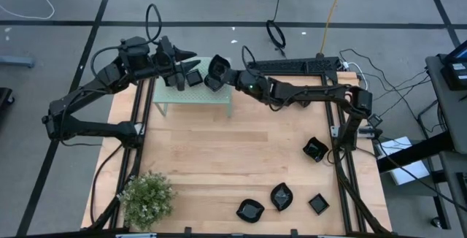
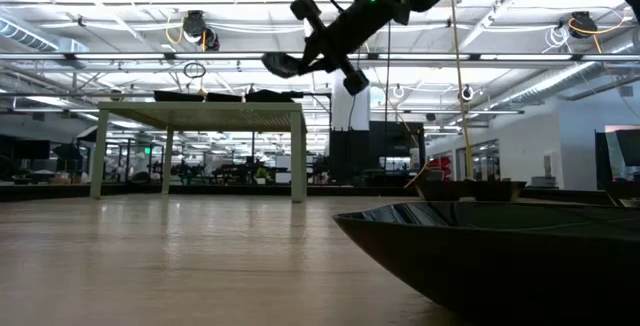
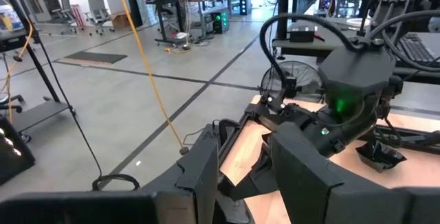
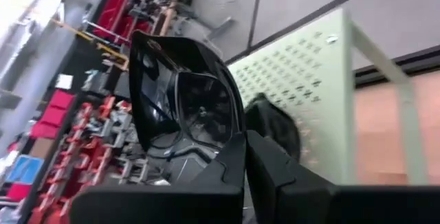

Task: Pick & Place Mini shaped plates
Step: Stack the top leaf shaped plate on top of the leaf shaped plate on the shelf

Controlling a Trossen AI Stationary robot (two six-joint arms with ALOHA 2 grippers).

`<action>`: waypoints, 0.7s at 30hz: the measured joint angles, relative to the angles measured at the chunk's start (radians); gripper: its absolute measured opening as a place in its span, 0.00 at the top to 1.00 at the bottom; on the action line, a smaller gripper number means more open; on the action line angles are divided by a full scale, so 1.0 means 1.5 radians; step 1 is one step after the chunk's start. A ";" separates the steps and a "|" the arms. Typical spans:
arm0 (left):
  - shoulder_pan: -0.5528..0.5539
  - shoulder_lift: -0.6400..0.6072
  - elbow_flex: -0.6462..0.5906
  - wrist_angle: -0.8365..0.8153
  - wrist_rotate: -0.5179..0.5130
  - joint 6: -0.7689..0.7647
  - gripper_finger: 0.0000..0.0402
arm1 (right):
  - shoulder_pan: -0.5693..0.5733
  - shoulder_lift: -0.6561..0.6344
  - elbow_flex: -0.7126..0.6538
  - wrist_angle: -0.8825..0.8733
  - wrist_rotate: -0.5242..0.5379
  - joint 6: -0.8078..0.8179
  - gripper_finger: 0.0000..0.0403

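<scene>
The right hand was clamped on a square black plate, raised above the pale green stand. The left hand, fingers parted and empty, hovered over the stand beside another small plate there. Four more plates lay on the desk near its right front.

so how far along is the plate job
Done: a few black plates sit on the green stand. In hand: the right gripper holds a plate over the stand; the left gripper hovers beside it. Left: several plates on the table.
</scene>
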 joint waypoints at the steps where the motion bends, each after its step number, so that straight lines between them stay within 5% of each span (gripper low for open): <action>1: 0.000 0.000 0.000 0.000 0.000 0.003 0.65 | 0.000 0.000 0.000 -0.009 0.003 0.003 1.00; 21: 0.001 0.000 0.000 0.000 0.000 0.016 0.65 | 0.009 0.040 0.001 0.000 -0.015 0.055 1.00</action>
